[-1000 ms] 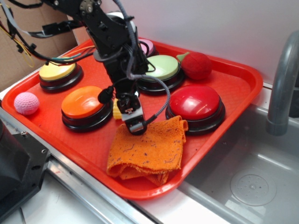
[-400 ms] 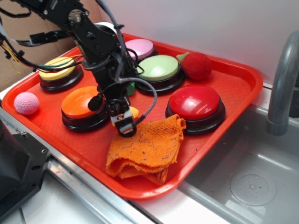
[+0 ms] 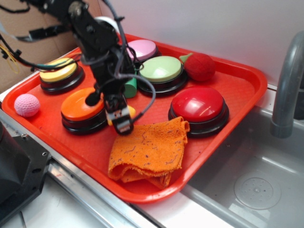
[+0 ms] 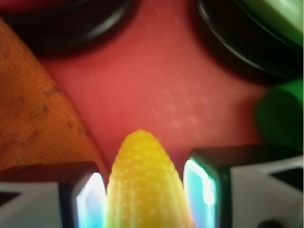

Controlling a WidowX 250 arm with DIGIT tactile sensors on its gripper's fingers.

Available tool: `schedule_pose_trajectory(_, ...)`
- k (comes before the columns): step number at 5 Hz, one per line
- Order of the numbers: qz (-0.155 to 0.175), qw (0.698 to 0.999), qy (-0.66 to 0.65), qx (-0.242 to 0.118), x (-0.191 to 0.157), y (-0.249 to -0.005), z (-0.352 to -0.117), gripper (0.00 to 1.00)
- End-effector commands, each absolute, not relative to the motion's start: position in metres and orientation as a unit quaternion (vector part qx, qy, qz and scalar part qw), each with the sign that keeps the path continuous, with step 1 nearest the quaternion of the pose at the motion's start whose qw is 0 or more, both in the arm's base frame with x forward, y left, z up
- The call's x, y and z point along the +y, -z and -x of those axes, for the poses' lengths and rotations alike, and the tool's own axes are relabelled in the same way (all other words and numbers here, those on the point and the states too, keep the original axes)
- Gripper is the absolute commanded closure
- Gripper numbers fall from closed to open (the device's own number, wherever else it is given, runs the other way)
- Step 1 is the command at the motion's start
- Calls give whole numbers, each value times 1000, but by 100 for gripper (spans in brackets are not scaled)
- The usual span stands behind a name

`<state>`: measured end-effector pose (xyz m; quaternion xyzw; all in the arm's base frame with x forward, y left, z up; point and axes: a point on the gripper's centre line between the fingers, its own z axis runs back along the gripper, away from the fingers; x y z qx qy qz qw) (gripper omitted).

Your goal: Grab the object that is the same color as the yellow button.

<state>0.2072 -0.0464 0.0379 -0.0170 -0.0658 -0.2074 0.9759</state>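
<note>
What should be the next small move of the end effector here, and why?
Probably close the end effector on the corn. In the wrist view the corn sits between the two fingers, with thin gaps on both sides, so it looks centred but not yet gripped. Lifting should wait until the fingers touch it.

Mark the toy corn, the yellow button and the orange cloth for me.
toy corn (image 4: 145,180), wrist view, middle of the ridged cob between the fingers.
yellow button (image 3: 58,72), exterior view, pale yellow domed top.
orange cloth (image 3: 151,148), exterior view, centre of the top layer.
</note>
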Motion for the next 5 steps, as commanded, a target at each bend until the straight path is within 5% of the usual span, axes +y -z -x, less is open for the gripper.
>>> schedule_pose_trajectory(1, 22, 987, 153, -45, -39, -121, -236, 100)
schedule_pose_trajectory(3, 6, 995, 91, -41, -28, -179, -234, 100)
schedule_pose_trajectory(5, -20, 997, 51, -49, -14, -201, -230, 100)
